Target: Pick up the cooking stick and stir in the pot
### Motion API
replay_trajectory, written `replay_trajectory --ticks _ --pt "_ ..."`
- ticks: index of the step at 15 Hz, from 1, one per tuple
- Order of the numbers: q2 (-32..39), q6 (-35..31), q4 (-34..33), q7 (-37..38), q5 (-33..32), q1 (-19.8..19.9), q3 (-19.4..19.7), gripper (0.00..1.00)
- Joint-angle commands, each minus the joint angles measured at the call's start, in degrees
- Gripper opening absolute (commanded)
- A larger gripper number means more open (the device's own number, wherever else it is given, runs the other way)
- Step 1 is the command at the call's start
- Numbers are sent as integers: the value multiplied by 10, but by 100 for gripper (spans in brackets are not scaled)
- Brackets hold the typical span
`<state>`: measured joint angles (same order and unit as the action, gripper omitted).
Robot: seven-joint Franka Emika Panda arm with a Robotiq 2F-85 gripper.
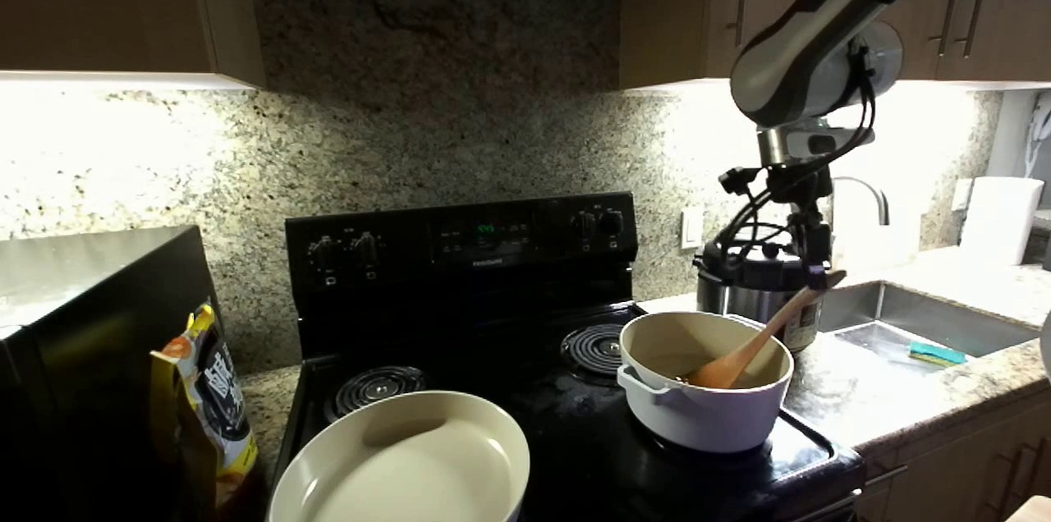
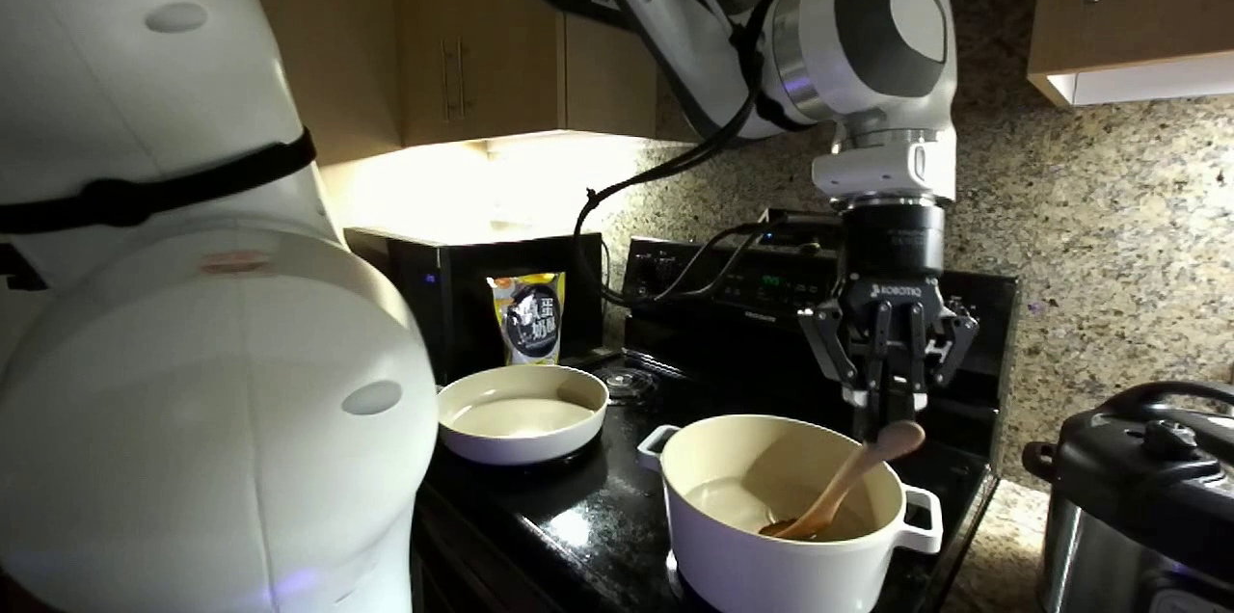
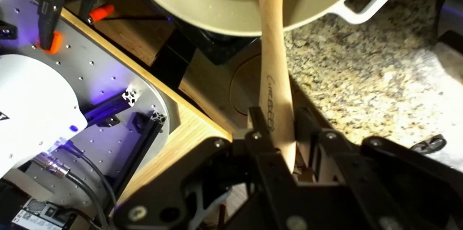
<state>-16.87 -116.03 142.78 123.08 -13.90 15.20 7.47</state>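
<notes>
The cooking stick, a light-brown wooden spoon [image 1: 770, 333] [image 2: 837, 495], stands tilted in the white pot [image 1: 702, 419] [image 2: 771, 570]. Its broad head is down inside the tan interior and its handle rises past the rim. My gripper [image 1: 817, 269] [image 2: 885, 413] is above the pot's rim, pointing down. In the wrist view my gripper [image 3: 278, 121] has one finger on each side of the handle, close against its edges, and it looks shut on it. The spoon [image 3: 272, 38] also runs up into the pot [image 3: 213, 13] there. The spoon's head is out of the wrist view.
A shallow cream pan [image 1: 419, 464] [image 2: 521, 444] sits on the black stove [image 1: 558, 440]. A silver-and-black cooker [image 1: 755, 292] [image 2: 1099, 536] stands beside the pot, near the sink [image 1: 952, 317]. A snack bag [image 1: 218, 391] [image 2: 530, 319] stands by the black microwave. A pot handle [image 2: 924, 521] sticks out.
</notes>
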Motion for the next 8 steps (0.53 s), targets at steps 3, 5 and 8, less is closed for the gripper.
replay_trajectory --ticks 3,5,8 --pt "-71 -76 117 -121 -27 77 78 9" --pt "-82 -87 124 -158 -27 95 85 9" --pt "-107 -93 121 -201 -19 97 70 9"
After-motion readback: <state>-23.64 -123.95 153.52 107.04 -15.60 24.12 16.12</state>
